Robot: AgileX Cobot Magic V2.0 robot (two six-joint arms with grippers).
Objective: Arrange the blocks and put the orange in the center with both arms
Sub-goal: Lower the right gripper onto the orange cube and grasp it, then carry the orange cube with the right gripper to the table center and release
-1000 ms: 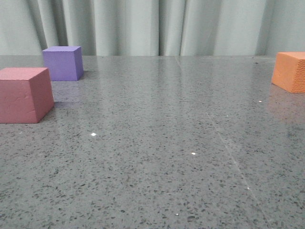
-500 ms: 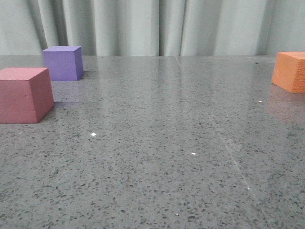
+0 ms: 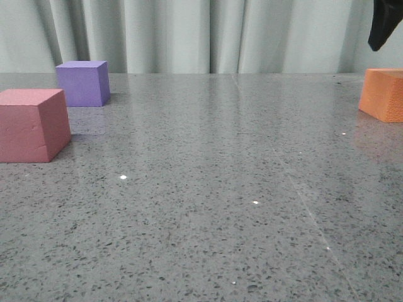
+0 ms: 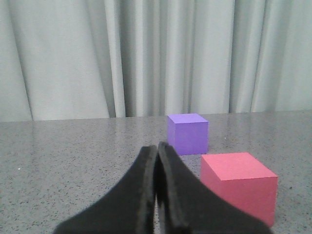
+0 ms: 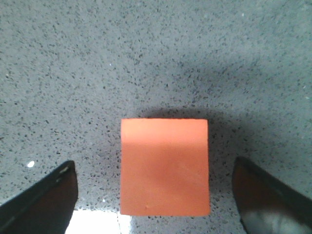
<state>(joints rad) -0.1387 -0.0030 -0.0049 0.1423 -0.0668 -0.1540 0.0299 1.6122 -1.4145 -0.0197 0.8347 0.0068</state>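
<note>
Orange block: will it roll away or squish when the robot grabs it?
The orange foam cube probably won't roll: it sits flat on the grey speckled table. Its matte foam look suggests it is light and may squish slightly. The flat sides should suit the open jaws.

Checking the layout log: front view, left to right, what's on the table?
Pink-red cube → purple cube → orange cube, with the right gripper just above it at the right edge.
</note>
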